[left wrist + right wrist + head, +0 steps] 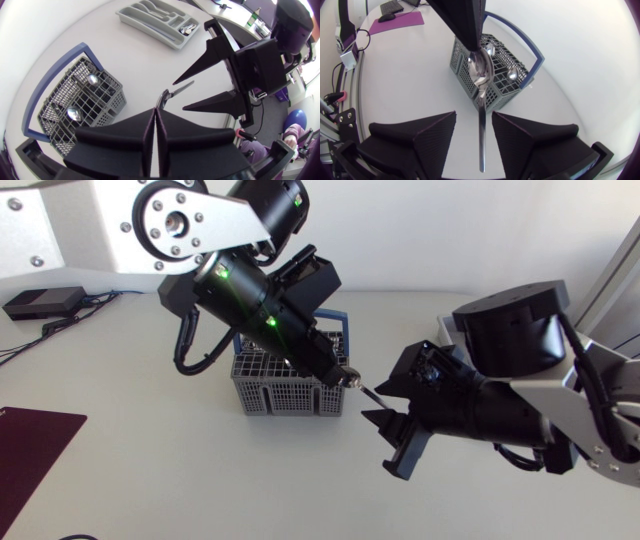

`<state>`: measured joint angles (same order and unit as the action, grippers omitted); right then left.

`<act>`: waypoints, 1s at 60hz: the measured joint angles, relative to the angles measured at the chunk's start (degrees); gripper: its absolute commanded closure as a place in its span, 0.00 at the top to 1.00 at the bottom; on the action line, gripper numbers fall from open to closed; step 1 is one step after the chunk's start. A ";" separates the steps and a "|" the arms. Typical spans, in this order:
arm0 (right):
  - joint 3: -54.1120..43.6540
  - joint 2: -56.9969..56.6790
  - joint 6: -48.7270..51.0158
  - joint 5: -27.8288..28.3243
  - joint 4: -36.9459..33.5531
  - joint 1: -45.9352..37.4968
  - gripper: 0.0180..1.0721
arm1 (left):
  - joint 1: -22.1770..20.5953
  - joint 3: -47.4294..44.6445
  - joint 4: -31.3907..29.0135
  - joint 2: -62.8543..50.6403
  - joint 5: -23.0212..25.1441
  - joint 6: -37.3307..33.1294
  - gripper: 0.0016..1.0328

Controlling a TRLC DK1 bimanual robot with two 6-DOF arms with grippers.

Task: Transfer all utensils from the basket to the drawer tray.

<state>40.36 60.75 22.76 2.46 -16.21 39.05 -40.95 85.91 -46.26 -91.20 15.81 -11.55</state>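
One spoon [481, 100] hangs just right of the basket [270, 392] at the head view's centre, its bowl clamped in the left gripper [343, 377]'s fingers. The right gripper [473, 116]'s fingers stand apart around the handle. They should close squarely mid-handle before the left lets go.

The black left gripper [156, 109] hides the bowl of the silver metal spoon [178, 91] from its wrist view; the contents of the grey plastic drawer tray [145, 31] are silver cutlery.

Head view looks down on the worktop [150, 470]; the wrist views face each other closely, sharing basket [463, 67] and spoon [481, 75].
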 measured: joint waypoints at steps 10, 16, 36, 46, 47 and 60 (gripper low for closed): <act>-0.04 0.09 0.22 -1.97 1.51 0.66 0.31 | 0.00 0.09 -0.44 -0.26 1.09 0.26 0.03; -0.04 0.22 0.39 -2.84 1.92 1.09 0.22 | 0.07 0.09 -0.68 -0.42 2.08 0.94 0.03; -0.20 1.42 0.42 -3.39 2.34 1.53 0.05 | 0.39 0.09 -0.85 -0.48 3.04 1.29 0.04; -0.22 1.42 0.42 -3.37 2.29 1.75 0.05 | 0.39 0.09 -1.20 -0.48 3.26 1.31 0.15; -0.22 1.42 0.42 -3.37 2.27 1.75 0.05 | 0.39 0.09 -1.25 -0.48 3.30 1.36 0.17; -0.37 1.40 0.42 -2.29 0.76 1.75 0.05 | 0.77 0.44 -1.01 -0.46 5.20 2.60 0.75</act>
<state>39.99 62.15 23.18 0.16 -15.44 40.80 -40.18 86.35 -47.27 -91.66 21.02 -8.95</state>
